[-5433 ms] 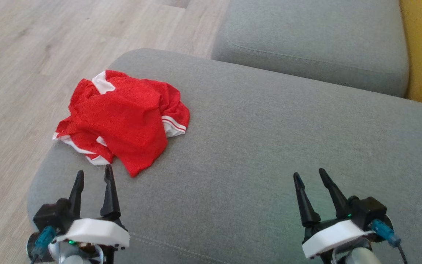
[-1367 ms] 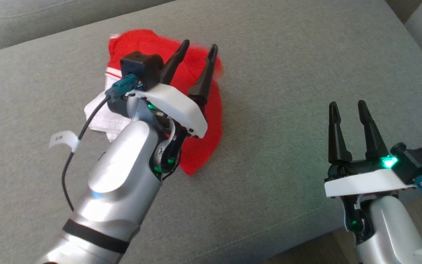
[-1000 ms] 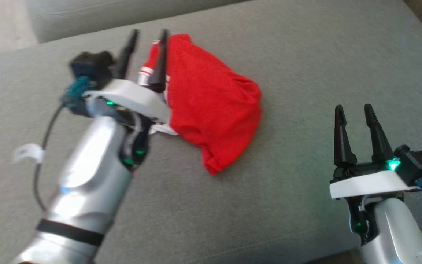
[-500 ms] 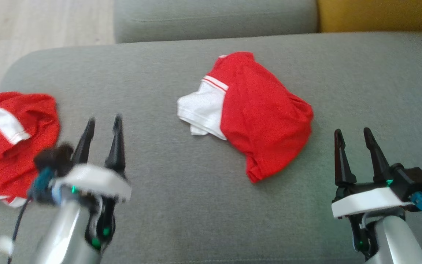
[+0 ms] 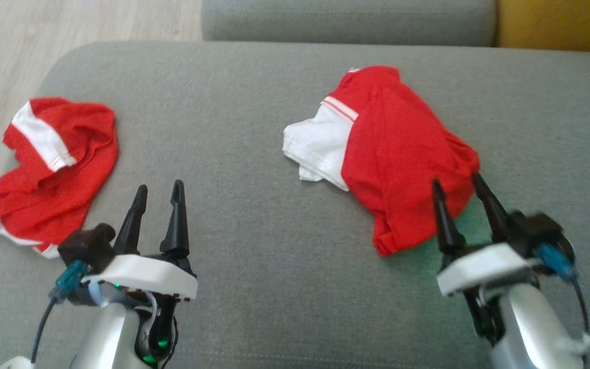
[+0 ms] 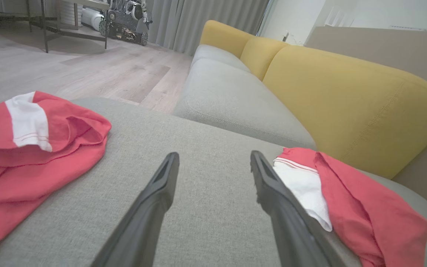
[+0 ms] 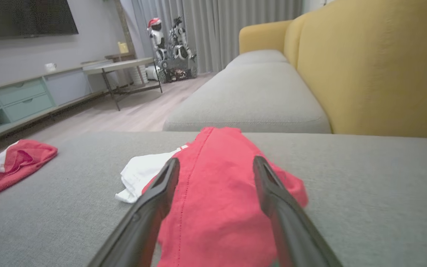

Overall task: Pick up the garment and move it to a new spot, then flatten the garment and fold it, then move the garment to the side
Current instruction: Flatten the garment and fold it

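Right hand, fingers wide, has reached the crumpled red mesh garment; left hand also wide.

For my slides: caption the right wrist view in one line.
Open right gripper aimed at the nearer crumpled red-and-white fabric garment on the grey upholstered sofa cushion.

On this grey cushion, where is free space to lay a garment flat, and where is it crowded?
Free: the cushion stretch between the left garment and the middle garment, ahead of the left gripper; also the patch to the middle garment's right. Crowded: its near edge, where the open right gripper points.
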`<state>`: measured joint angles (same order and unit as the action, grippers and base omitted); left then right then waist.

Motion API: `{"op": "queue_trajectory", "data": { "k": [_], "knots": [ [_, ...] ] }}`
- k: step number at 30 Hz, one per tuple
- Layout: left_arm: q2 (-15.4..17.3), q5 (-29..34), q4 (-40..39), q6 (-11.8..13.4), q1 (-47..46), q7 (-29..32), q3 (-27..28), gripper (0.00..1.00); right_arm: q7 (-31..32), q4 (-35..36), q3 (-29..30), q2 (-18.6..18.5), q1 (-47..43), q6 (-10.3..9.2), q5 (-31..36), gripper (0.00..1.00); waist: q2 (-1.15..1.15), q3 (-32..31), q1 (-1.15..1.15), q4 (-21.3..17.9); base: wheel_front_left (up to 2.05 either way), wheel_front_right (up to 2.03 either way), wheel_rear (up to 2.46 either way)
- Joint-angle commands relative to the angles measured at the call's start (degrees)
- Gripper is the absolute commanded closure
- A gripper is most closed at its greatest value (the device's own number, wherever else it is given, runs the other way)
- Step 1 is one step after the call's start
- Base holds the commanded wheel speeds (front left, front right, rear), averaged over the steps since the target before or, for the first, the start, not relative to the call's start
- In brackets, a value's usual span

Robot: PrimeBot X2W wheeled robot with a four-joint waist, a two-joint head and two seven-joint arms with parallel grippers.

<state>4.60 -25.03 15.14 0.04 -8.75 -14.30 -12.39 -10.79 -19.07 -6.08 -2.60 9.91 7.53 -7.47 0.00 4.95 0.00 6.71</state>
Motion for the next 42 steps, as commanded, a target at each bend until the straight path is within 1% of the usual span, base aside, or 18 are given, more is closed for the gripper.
{"op": "queue_trajectory", "data": {
  "k": [1,6,9,12,13,16,21,22,23,27,32,37,42],
  "knots": [
    [0.1,0.8,-1.3,-0.4,-3.1,-0.7,2.0,0.00,0.9,0.6,-2.1,-0.3,4.3,-0.04,0.4,0.00,0.00,1.4,0.00,1.3,0.00,0.00,0.00],
    [-1.1,1.4,-0.2,-1.9,-3.9,-0.7,2.2,0.00,4.9,-5.9,-4.2,-0.3,10.2,-0.04,0.6,0.00,0.00,4.0,0.00,3.4,0.00,0.00,0.00],
    [-1.4,1.6,0.4,-2.5,-4.4,-0.7,2.0,0.00,6.2,-10.1,-5.1,-0.3,13.4,-0.04,0.3,0.00,0.00,5.0,0.00,4.7,0.00,0.00,0.00],
    [-1.6,1.6,0.9,-2.9,-4.8,-0.7,2.0,0.00,6.8,-14.2,-4.2,-0.3,16.0,-0.04,2.2,0.00,0.00,5.6,0.00,5.6,0.00,0.00,0.00],
    [-1.6,1.6,0.9,-2.9,-4.8,-0.7,2.0,0.00,6.8,-14.2,-4.2,-0.3,16.0,-0.04,2.2,0.00,0.00,5.6,0.00,5.6,0.00,0.00,0.00],
    [-1.7,1.2,1.2,-3.0,-5.1,-0.7,1.8,0.00,6.9,-17.7,-3.2,-0.3,18.0,-0.04,3.4,0.00,0.00,6.1,0.00,6.3,0.00,0.00,0.00],
    [-1.7,-0.2,1.1,-2.5,-5.5,-0.7,0.8,0.00,7.2,-22.7,-1.8,-0.3,20.5,-0.04,4.6,0.00,0.00,6.7,0.00,7.0,0.00,0.00,0.00],
    [-1.7,-0.4,1.1,-2.4,-5.5,-0.7,0.6,0.00,7.1,-23.4,-1.7,-0.3,20.9,-0.04,4.8,0.96,0.00,6.8,0.00,7.1,0.00,0.00,0.00],
    [-1.7,-0.5,1.1,-2.3,-5.6,-0.7,0.4,0.00,6.9,-24.0,-1.7,-0.3,21.2,-0.04,5.0,1.00,0.00,6.9,0.00,7.1,0.00,0.00,0.00],
    [-1.7,-0.9,1.2,-1.9,-5.5,-0.7,0.1,0.00,5.7,-25.7,-2.5,-0.3,22.3,-0.04,5.0,1.00,0.00,6.6,0.00,6.8,0.00,0.00,0.00],
    [-1.7,-1.3,1.5,-1.7,-5.1,-0.7,-0.1,0.00,3.2,-25.9,-4.7,-0.3,23.0,-0.04,3.3,1.00,0.00,5.0,0.00,6.0,0.00,0.00,0.00],
    [-1.7,-2.4,1.5,-1.5,-4.0,-0.7,-0.5,0.00,1.4,-23.6,-9.3,-0.3,24.4,-0.04,-0.2,1.00,0.00,2.6,0.00,5.1,0.00,0.00,0.00],
    [-1.7,-3.6,1.2,-0.8,-2.6,-0.7,-0.7,0.00,0.9,-18.5,-16.3,-0.3,26.3,-0.04,-5.4,1.00,0.00,-0.1,0.00,4.8,0.00,0.00,0.00]
  ]
}}
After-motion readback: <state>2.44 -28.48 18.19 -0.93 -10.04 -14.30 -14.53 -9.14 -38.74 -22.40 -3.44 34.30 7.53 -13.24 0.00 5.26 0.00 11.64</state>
